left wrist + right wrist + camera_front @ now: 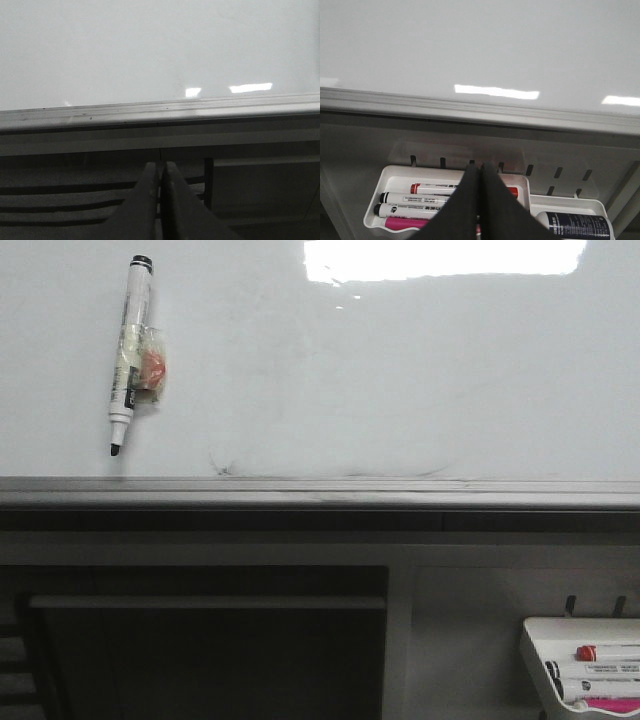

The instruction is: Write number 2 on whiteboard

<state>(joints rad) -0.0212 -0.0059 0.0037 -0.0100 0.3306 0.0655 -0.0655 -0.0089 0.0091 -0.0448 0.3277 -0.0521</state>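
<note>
**Whiteboard blank, marker waiting to be picked**

Writing is not yet begun, I am judging: the large glossy white whiteboard (400,380) with the grey metal edge rail is showing only faint grey smudges near the rail and a bright glare at the top, and no number 2 is standing anywhere on it. I am seeing myself at the first step, before any grasp.

My left gripper (161,200) is hanging below the rail with its two dark fingers pressed together, gripping nothing. My right gripper (480,200) is the same, fingers clenched on nothing, hovering over the small white plastic tray (375,205) under the board.

The black-capped white marker (128,350) is sticking on the board at the upper left of the front view, its uncapped tip pointing down, with a piece of clear tape and something orange at its middle. It seems the tool for me. The next move is asking my left arm to rise, spread its fingers, and close on the barrel without smearing the tip on the surface.

In the tray, a red marker (440,188), two black-capped markers (415,204) and a pink object are lying side by side. A dark blue bottle (577,226) is lying on its side in the neighbouring tray. Nothing is blocking the board, but the rail is jutting out between my fingers and the surface.
</note>
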